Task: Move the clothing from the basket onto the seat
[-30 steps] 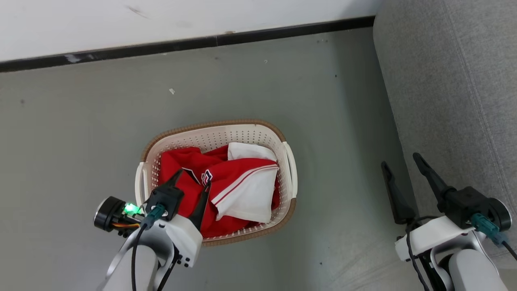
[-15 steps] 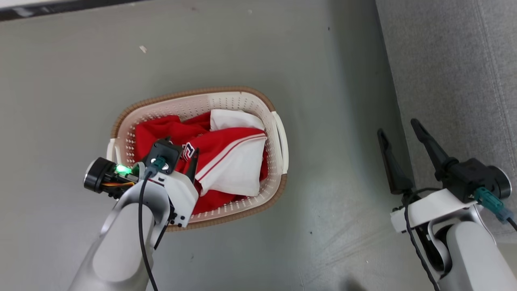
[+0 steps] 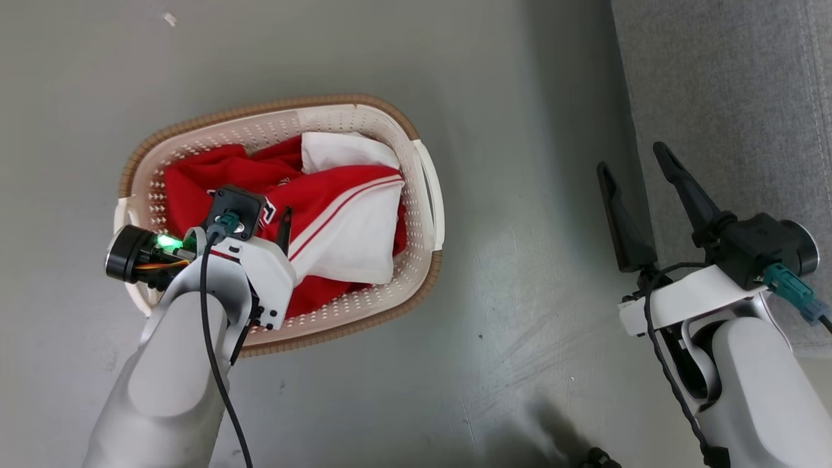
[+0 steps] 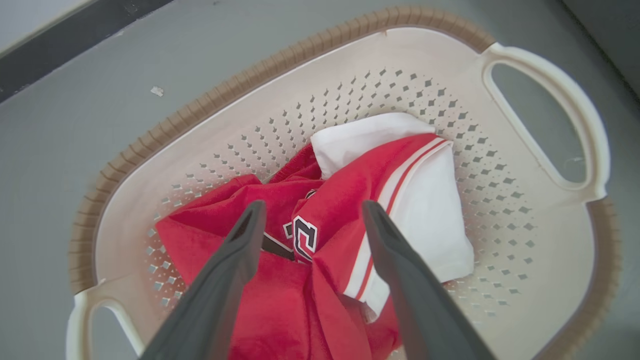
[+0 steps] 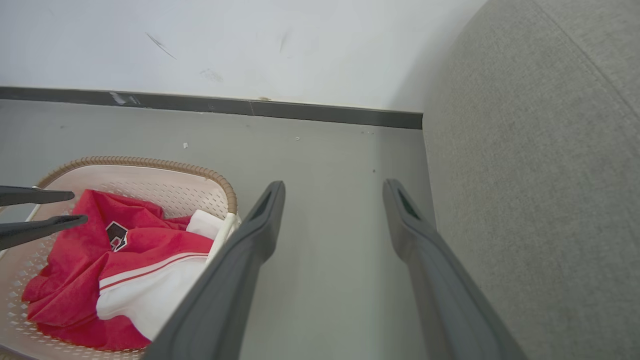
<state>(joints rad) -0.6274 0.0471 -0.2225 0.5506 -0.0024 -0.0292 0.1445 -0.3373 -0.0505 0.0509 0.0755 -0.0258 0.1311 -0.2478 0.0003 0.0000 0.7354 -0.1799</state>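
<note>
The left gripper (image 4: 314, 209) is held over the basket (image 3: 273, 107) with its fingers spread apart and nothing between them, a pose judged to be readied for a pinch from above. Just beneath and ahead of its tips lies the clothing (image 4: 295, 310), crumpled and wholly inside the basket. A raised red fold bearing the crest (image 4: 302, 237) is straddled by the two fingers, and this is probably why the opening is kept so wide. Whether the tips are already touching the fabric cannot be made out. To the right of that claw a folded white sleeve (image 4: 425, 200) is seen, resting toward the basket's far handle (image 4: 550, 100).

Between the two claws a stretch of bare floor (image 3: 520, 195) is left.

The right gripper (image 3: 632, 159) is carried well apart from the basket, its fingers likewise parted and empty. It is kept low and idle, presumably so that the left arm's reach is not crossed. Just beside it, on its outer side, the seat (image 3: 734, 84) is found. No clothing has been laid there yet, so the transfer is judged barely begun.
</note>
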